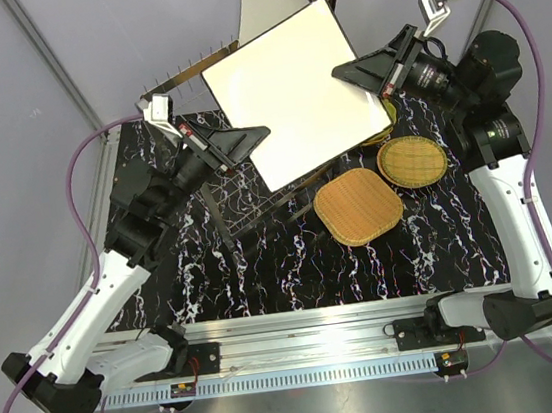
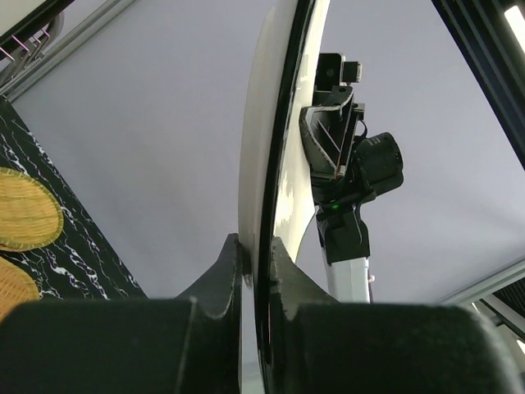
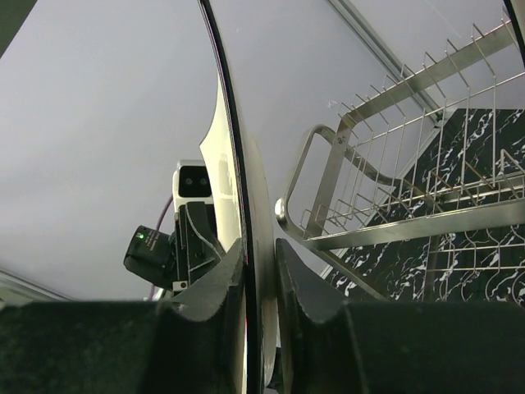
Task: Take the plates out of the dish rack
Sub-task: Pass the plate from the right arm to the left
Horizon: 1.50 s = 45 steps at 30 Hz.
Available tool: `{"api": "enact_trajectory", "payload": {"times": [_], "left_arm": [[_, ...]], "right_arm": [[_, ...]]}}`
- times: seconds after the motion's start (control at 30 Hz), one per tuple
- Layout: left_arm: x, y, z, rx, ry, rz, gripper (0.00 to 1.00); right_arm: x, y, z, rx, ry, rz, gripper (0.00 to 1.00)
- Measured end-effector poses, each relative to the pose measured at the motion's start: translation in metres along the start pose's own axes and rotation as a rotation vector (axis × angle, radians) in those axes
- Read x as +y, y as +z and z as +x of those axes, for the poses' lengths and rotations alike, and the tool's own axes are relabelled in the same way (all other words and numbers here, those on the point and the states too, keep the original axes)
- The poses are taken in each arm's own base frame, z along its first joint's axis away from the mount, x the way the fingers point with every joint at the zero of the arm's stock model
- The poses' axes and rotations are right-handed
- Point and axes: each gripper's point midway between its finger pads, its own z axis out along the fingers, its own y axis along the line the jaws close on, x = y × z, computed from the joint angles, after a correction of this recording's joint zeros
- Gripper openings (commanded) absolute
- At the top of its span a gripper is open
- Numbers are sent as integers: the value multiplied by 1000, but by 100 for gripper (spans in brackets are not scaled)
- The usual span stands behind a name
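Cream square plate: here's the big one, the cream square plate (image 1: 292,94), up in the air, carried between both arms at 12 o'clock of the table (image 1: 461,234), over the dish rack.
Left tool: the left tool (image 1: 256,140) bites the plate's 8 o'clock edge. In the left wrist view its tool (image 2: 256,267) has both fingers (image 2: 225,275) pressed against the plate (image 2: 258,148), one on each face, the rim pinched between them.
Right tool: opposite side! The right tool (image 1: 340,70) has the 2 o'clock edge. In its own wrist view the right tool (image 3: 259,267) is opening around the plate (image 3: 256,205), which is seen edge-on and standing upright between the pads.
Across the plate: each wrist camera looks past the rim and catches the other arm's tool on the far side.
Dish rack: the dish rack (image 1: 241,206), all chrome wire and prongs, sits under and at 9 o'clock of the plate; in the right wrist view the rack (image 3: 394,164) is at 3 o'clock of the plate. I cannot tell whether plate and wire touch.
Back plate: another cream plate (image 1: 266,1) stands upright at 12 o'clock, its foot hidden.
Wicker plates: two lie flat on the table at 4 o'clock of the held plate, the near wicker plate (image 1: 358,206) and the far wicker plate (image 1: 411,160), just beside each other.
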Motion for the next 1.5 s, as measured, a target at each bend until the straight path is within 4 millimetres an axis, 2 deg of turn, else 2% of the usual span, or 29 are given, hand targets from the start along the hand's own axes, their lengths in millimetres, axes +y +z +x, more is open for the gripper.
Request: {"api": "enact_trajectory", "payload": {"times": [0.07, 0.1, 0.17, 0.2, 0.3, 0.4, 0.53, 0.9, 1.1, 1.23, 1.37, 1.5], "left_arm": [[0, 0, -1, 1, 2, 1, 0], [1, -1, -2, 3, 5, 2, 0], [2, -2, -2, 8, 10, 1, 0], [3, -2, -2, 12, 10, -3, 0], [8, -4, -4, 20, 10, -16, 0], [12, -6, -6, 24, 11, -32, 0], [15, -9, -9, 25, 13, -43, 0], [10, -23, -34, -41, 49, -45, 0], [6, -36, -50, -81, 78, -52, 0], [8, -48, -68, -131, 100, -83, 0], [10, -60, -94, -210, 124, -113, 0], [10, -70, -118, -282, 137, -131, 0]], "right_arm": [[0, 0, 0, 0, 5, -4, 34], [1, 0, 0, 0, 10, -5, 42], [4, 0, -1, -2, 11, -14, 52], [6, 0, -1, -5, 5, -21, 62], [11, -2, -3, -12, -8, -36, 76], [15, -3, -4, -20, -25, -45, 83], [16, -4, -5, -26, -40, -43, 100], [25, -13, -4, -50, -181, -68, 100], [24, -18, -1, -51, -271, -68, 100], [27, -23, 0, -59, -351, -72, 100], [33, -29, 0, -67, -434, -84, 100], [32, -30, 1, -60, -487, -82, 100]]}}
